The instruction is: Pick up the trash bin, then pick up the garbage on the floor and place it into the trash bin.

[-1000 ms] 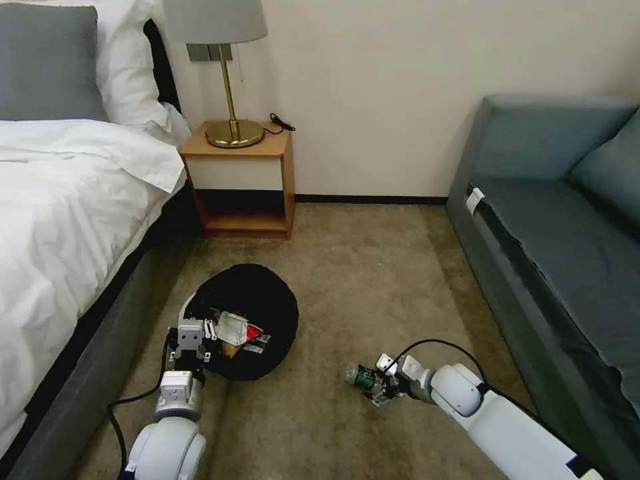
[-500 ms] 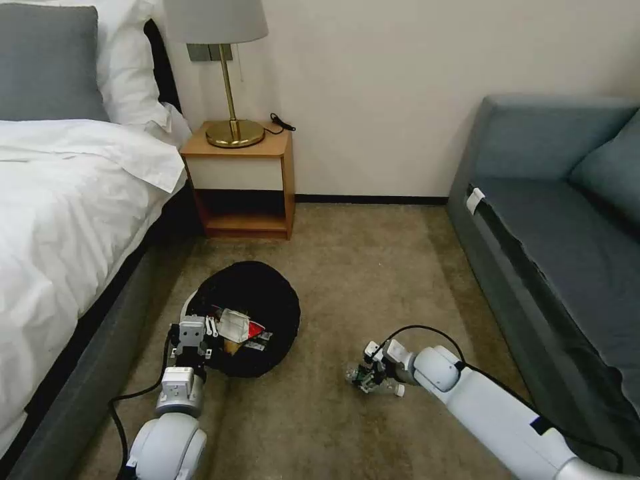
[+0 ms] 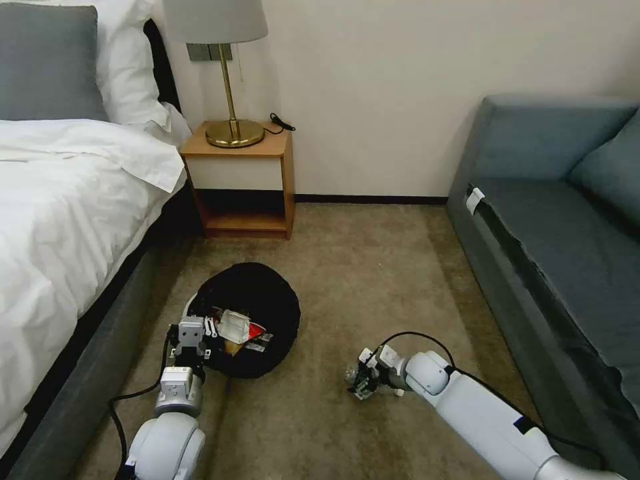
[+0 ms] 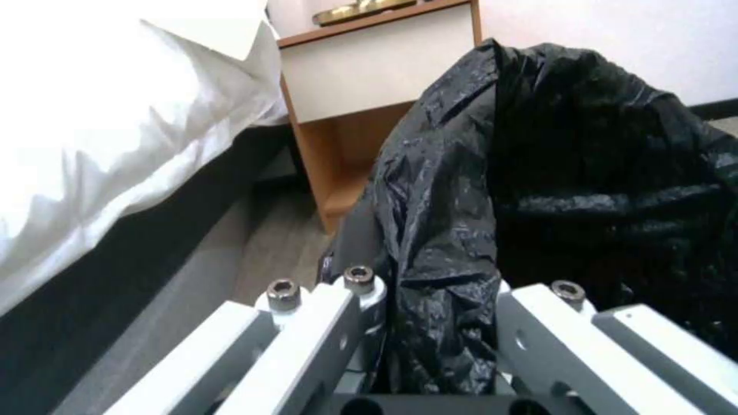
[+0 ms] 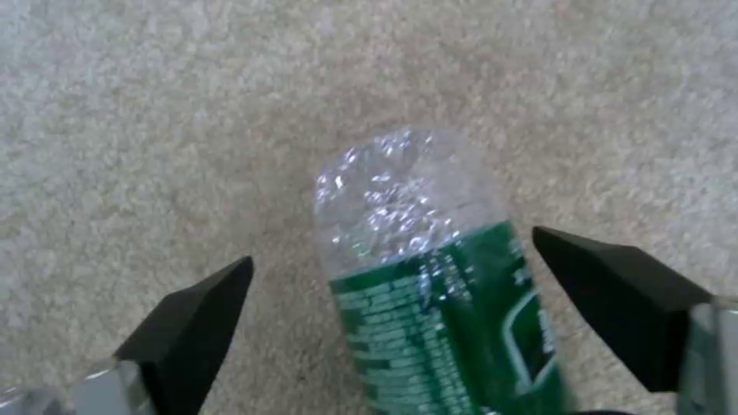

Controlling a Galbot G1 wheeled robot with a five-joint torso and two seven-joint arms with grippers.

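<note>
The trash bin point(image 3: 270, 283), lined with a black bag point(image 4: 584, 173), leans toward me, held up off the floor point(image 3: 373, 267). My left gripper point(image 3: 192, 331) is shut on its near rim, and the bag's folded edge sits pinched in the left gripper point(image 4: 454, 294). Inside the bin lie pieces of garbage, among them a red-and-white wrapper point(image 3: 239, 328). A clear bottle with a green label point(image 5: 430, 271) lies on the carpet. My right gripper point(image 5: 392, 248) is low over it and open, with a black fingertip point(image 5: 200, 311) on either side, apart from the bottle. In the head view, this right gripper point(image 3: 363, 383) is right of the bin.
A bed point(image 3: 60, 220) with a grey base runs along the left. A wooden nightstand point(image 3: 243, 183) with a brass lamp point(image 3: 230, 80) stands at the back wall. A grey sofa point(image 3: 560, 253) lines the right side. Open carpet lies between bin and sofa.
My right arm has reached forward and down, so its open fingers now straddle the bottle. The bin and the left gripper have barely moved.
</note>
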